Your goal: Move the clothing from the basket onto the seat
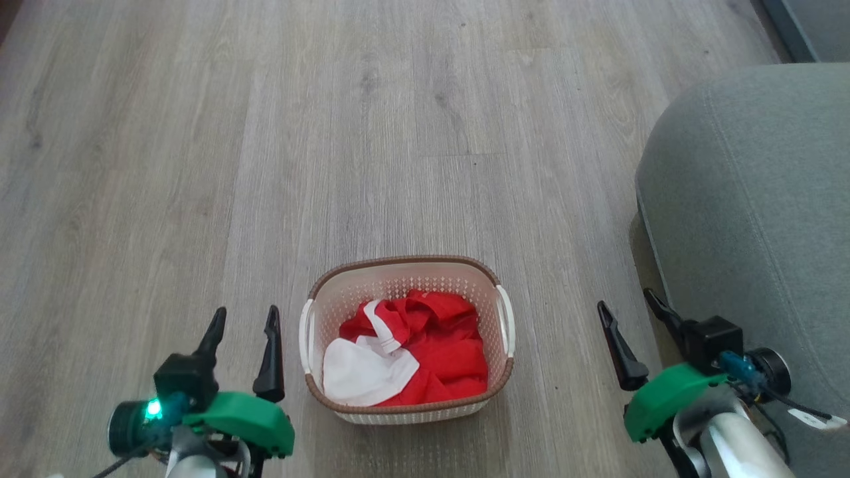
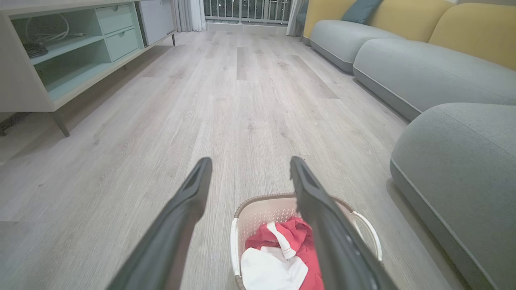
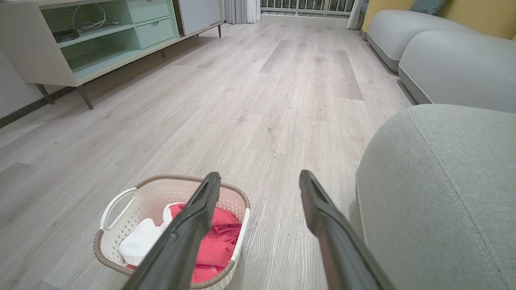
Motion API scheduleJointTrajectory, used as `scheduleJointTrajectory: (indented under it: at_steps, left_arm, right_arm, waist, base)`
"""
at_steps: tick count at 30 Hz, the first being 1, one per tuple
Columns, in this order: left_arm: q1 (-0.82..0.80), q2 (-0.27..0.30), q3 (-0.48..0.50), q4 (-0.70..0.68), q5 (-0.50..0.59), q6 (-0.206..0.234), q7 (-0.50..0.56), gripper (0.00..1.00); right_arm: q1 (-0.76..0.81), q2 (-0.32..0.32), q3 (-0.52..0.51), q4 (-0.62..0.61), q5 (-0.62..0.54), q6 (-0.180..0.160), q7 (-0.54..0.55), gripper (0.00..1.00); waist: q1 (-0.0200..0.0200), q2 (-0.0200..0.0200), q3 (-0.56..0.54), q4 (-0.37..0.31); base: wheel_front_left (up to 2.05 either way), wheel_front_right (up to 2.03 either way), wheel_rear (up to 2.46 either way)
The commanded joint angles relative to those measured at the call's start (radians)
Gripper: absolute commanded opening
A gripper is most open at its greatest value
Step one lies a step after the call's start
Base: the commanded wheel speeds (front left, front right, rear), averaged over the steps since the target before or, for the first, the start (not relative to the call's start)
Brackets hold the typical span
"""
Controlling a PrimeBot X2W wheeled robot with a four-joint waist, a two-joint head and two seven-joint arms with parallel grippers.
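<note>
Firstly, from the head, the clothing (image 1: 445,345) lies heaped inside the basket (image 1: 405,260) on the floor, between the left tool (image 1: 246,310) and the right tool (image 1: 626,300), both spread wide and empty. Left wrist: the basket sits below the fingers. Right wrist: the seat (image 3: 435,181) stands at right, apart from the basket.

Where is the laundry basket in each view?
Head view: basket bottom centre.
Left wrist view: basket at bottom edge, just right of centre, cut off.
Right wrist view: basket lower left.
Shared landmark: grey seat cushion, to the basket's right in all three.
</note>
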Motion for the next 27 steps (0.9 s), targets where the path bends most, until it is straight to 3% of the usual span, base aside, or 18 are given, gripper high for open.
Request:
scheduleJointTrajectory:
  at_steps: [1, 27]
  left_arm:
    - [-0.043, 0.01, 0.026, -0.037, 0.036, 0.006, -0.02, 1.0]
    - [-0.052, 0.01, 0.035, -0.019, 0.055, -0.012, -0.03, 1.0]
  right_arm:
    - [-0.051, -0.016, 0.022, -0.026, -0.035, 0.0, -0.021, 1.0]
    - [-0.056, -0.009, 0.01, -0.04, -0.011, 0.0, -0.031, 1.0]
  waist:
    - [0.0, 0.0, 0.001, 0.0]
    - [0.0, 0.0, 0.024, -0.009]
  base:
    - [0.0, 0.0, 0.0]
    - [0.0, 0.0, 0.0]
